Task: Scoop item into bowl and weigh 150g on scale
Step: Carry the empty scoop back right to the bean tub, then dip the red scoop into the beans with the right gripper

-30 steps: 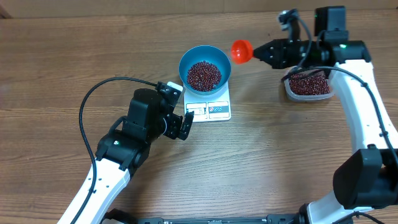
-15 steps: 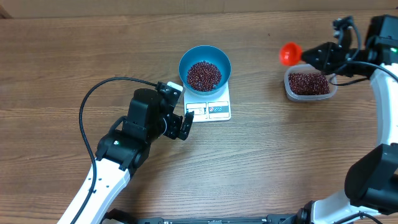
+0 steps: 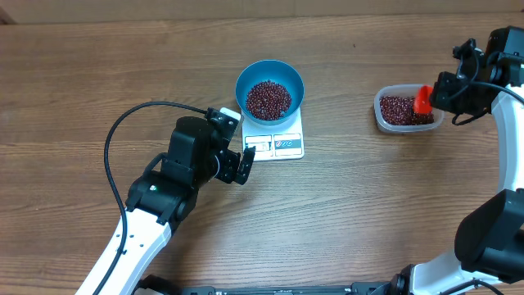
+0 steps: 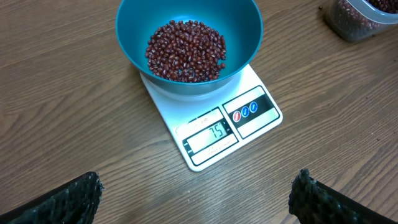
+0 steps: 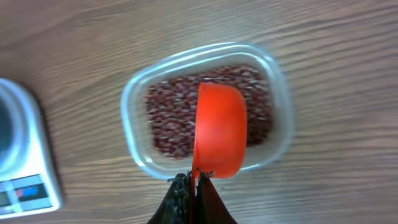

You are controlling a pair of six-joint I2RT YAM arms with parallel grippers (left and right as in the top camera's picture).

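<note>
The blue bowl stands on the white scale and holds a heap of dark red-brown beans; in the left wrist view the bowl with its beans tops the scale, whose display is lit. My left gripper rests open just left of the scale's front, with fingertips wide apart. My right gripper is shut on the handle of a red scoop, which hangs turned on its side over the clear tub. From the right wrist, the scoop covers part of the tub's beans.
The clear plastic tub of beans sits at the right, its rim seen in the right wrist view, and shows again at the top right of the left wrist view. A black cable loops over the table left of my left arm.
My right gripper carried the red scoop from beside the bowl rightward to the tub and tipped it on its side over the beans. The left arm stayed still.
</note>
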